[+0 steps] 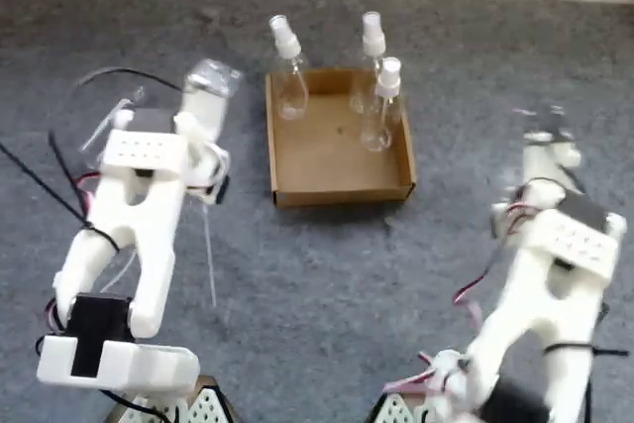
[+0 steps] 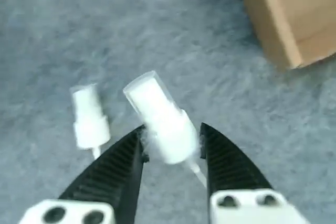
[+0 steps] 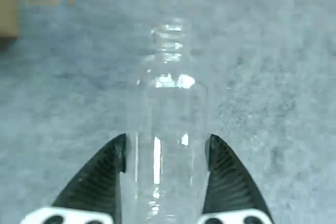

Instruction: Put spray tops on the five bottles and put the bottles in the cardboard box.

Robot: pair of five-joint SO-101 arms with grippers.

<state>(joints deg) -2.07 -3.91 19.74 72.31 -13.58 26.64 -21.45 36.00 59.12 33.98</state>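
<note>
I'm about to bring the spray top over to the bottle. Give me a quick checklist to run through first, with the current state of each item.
1. Left pincer shut on the spray top: ok.
2. Right pincer shut on the bottle: ok.
3. The bottle's threaded neck is bare and ready for a top: ok.
4. Top lined up over the neck: not ok. The arms sit on opposite sides of the cardboard box.
5. Room in the box: ok. The topped bottles stand toward its back, and the front floor is bare.
6. Spare spray top lying beside the left pincer: ok.
</note>
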